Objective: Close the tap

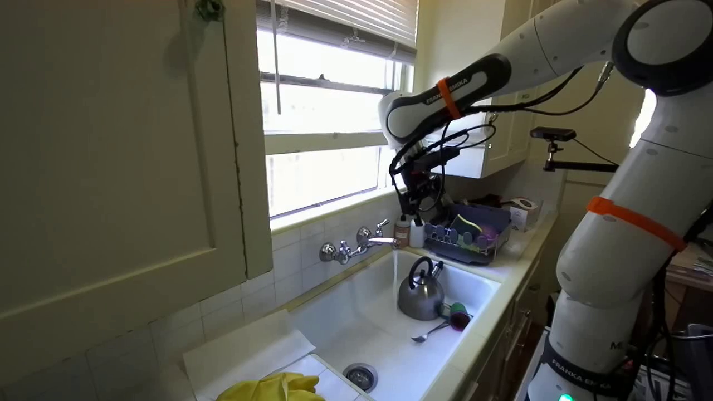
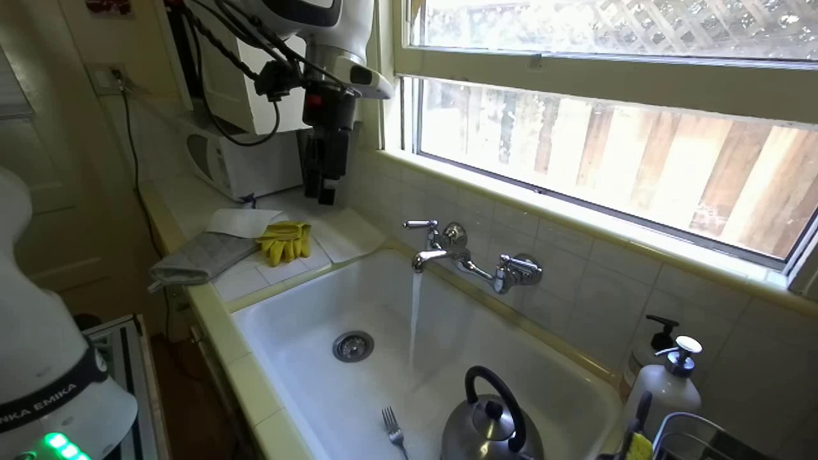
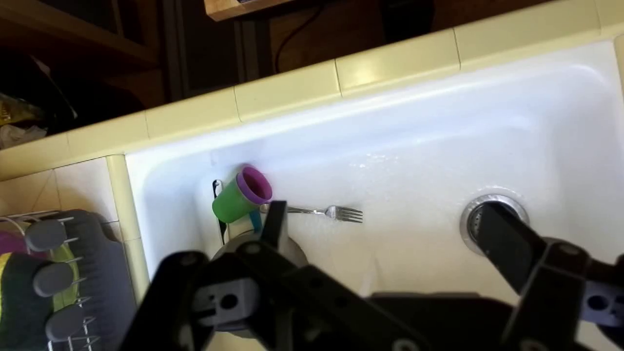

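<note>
The tap is a chrome faucet on the tiled wall over the sink. It also shows in an exterior view, with a lever-like handle on each side and a short spout. Water runs from the spout into the sink. My gripper hangs pointing down above the tap's height and apart from it; it also shows in an exterior view. In the wrist view the gripper has its fingers wide apart with nothing between them. There the tap is hidden; part of the water stream seems to show.
A steel kettle, a fork and stacked cups lie in the sink. Soap bottles and a dish rack stand at one end. Yellow gloves lie at the opposite end. The window sill runs above the tap.
</note>
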Action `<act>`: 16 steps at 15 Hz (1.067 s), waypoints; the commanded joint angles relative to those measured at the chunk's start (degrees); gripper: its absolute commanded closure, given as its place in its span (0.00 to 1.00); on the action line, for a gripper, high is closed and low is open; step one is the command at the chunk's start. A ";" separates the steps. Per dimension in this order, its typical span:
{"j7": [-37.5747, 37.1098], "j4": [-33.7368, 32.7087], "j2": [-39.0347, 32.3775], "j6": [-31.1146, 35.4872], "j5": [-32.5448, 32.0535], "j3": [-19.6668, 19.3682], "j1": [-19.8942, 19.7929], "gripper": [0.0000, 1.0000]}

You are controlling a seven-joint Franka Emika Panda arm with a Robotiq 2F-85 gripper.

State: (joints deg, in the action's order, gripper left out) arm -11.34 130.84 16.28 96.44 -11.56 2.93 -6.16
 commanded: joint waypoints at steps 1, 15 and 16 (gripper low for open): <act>-0.26 -0.08 -0.04 -0.14 -0.24 -1.10 1.22 0.00; -7.52 0.80 -9.74 28.60 2.88 -1.14 2.43 0.00; -7.77 0.77 -10.68 31.19 3.15 -1.16 2.59 0.00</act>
State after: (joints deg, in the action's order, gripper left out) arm -17.18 131.07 7.77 120.97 -9.69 2.42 -4.70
